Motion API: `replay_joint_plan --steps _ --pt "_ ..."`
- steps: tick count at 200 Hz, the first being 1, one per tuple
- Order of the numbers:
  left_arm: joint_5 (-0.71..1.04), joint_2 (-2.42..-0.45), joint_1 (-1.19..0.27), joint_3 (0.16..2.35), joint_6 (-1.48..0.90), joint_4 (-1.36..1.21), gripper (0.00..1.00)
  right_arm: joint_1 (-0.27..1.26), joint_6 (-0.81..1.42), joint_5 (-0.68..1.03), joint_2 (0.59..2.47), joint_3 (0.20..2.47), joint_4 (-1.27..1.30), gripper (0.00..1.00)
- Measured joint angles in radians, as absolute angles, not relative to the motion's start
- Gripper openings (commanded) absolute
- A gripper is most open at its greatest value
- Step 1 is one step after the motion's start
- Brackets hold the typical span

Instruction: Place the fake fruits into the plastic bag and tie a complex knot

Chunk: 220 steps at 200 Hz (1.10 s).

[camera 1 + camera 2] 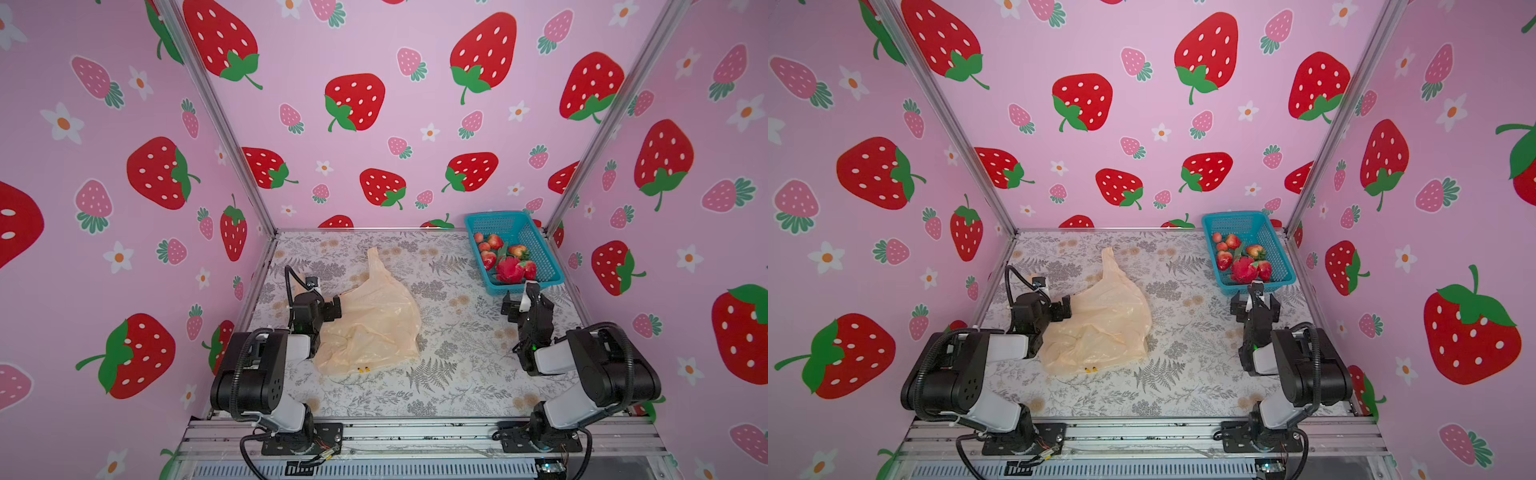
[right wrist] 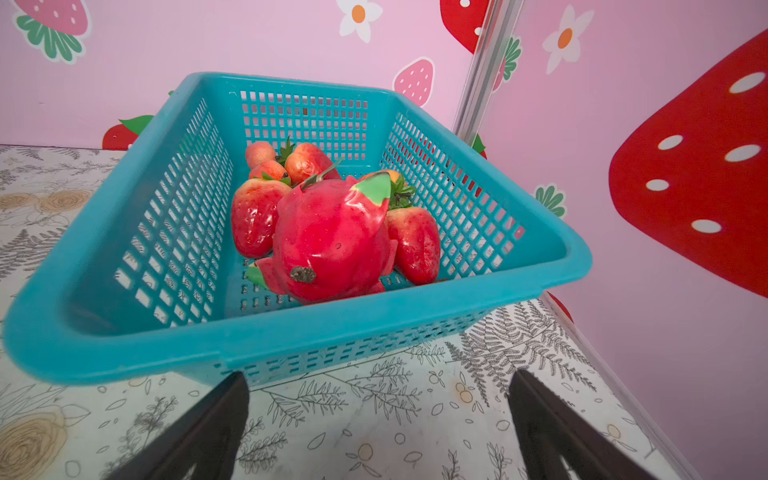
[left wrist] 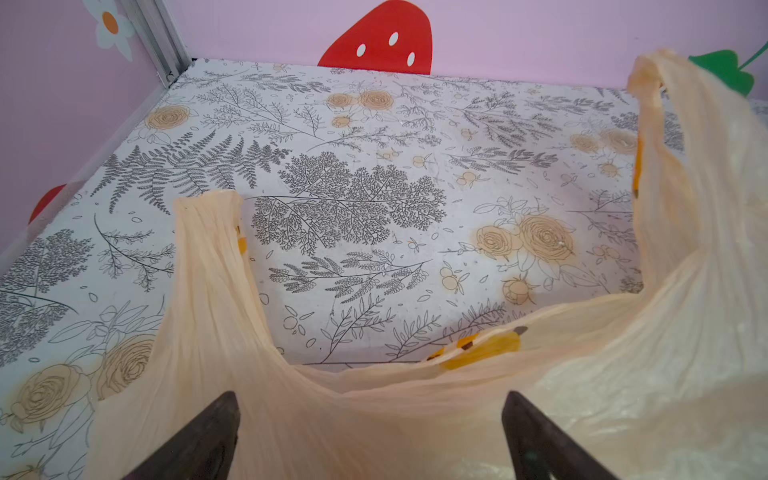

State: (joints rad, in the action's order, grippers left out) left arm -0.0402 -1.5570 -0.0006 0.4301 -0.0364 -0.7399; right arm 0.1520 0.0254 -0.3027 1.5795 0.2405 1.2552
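The peach plastic bag [image 1: 374,328] [image 1: 1104,328] lies crumpled left of the table's middle, one handle [image 1: 376,262] pointing toward the back wall. My left gripper [image 1: 337,308] [image 1: 1066,309] is open at the bag's left edge. In the left wrist view the bag's rim [image 3: 415,415] lies between the spread fingers [image 3: 226,419], and both handle loops [image 3: 208,257] stretch away. The fake fruits [image 1: 505,262] [image 1: 1241,262] [image 2: 332,237], several strawberries and one larger deep-red fruit, sit in the blue basket [image 1: 538,245] [image 2: 291,332]. My right gripper [image 1: 531,287] [image 1: 1256,287] [image 2: 378,380] is open and empty just in front of the basket.
The basket [image 1: 1273,249] stands in the back right corner against the wall and an aluminium post [image 1: 582,166]. The floral table [image 1: 457,353] is enclosed by pink strawberry walls on three sides. A metal rail [image 1: 415,432] runs along the front edge by both arm bases.
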Motion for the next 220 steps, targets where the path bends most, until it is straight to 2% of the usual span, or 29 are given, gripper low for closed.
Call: replay_joint_plan --steps 193,220 --pt "-0.015 -1.557 0.010 0.431 -0.037 -0.739 0.99 0.152 0.025 -0.303 1.578 0.241 1.257 0.99" --pt "-0.043 -1.467 0.010 0.431 -0.054 -0.660 0.99 0.153 0.034 -0.326 1.452 0.225 1.190 0.98"
